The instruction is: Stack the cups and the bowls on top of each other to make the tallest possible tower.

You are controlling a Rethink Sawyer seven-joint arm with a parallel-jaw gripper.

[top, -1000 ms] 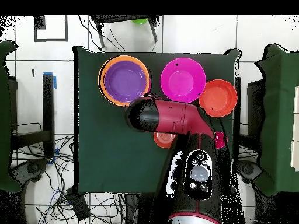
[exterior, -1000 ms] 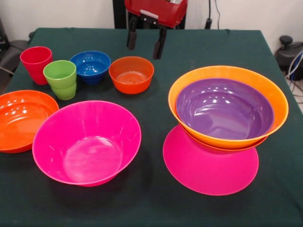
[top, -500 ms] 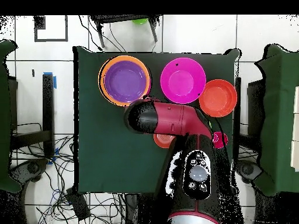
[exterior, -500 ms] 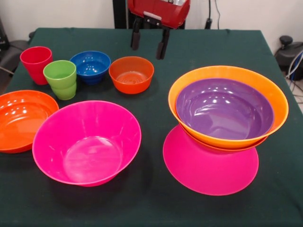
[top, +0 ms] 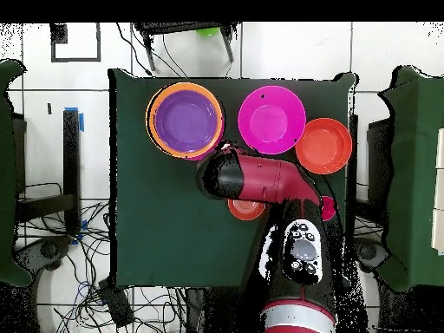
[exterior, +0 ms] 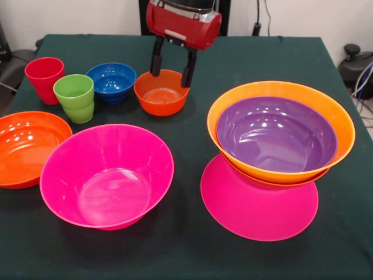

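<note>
The claw (exterior: 171,71) hangs high above the desk, on the near side of the small red-orange bowl (exterior: 161,92), its two dark fingers spread apart and holding nothing. In the front view one finger tip appears at the bowl's 11 o'clock edge and the other near 1 o'clock; neither touches the plastic.

This bowl looks like thin, glossy, rigid plastic: probably very light, unlikely to break, and slick enough to slip from a weak pinch. A sound grip would likely be across the rim wall, one finger inside and one outside.

Moving outward on the dark green desk (exterior: 233,58), the small blue bowl (exterior: 111,81) stands just beside the red-orange one at 9 o'clock. The lime green cup (exterior: 74,97) and red cup (exterior: 44,78) stand further that way. Toward 7 o'clock sit an upright pink bowl (exterior: 106,175) and a shallow red-orange bowl (exterior: 26,147).

At 4 o'clock stands the tower (exterior: 274,151): a purple bowl (exterior: 275,134) nested in an orange bowl (exterior: 326,111), on an upturned pink base (exterior: 256,210).
</note>
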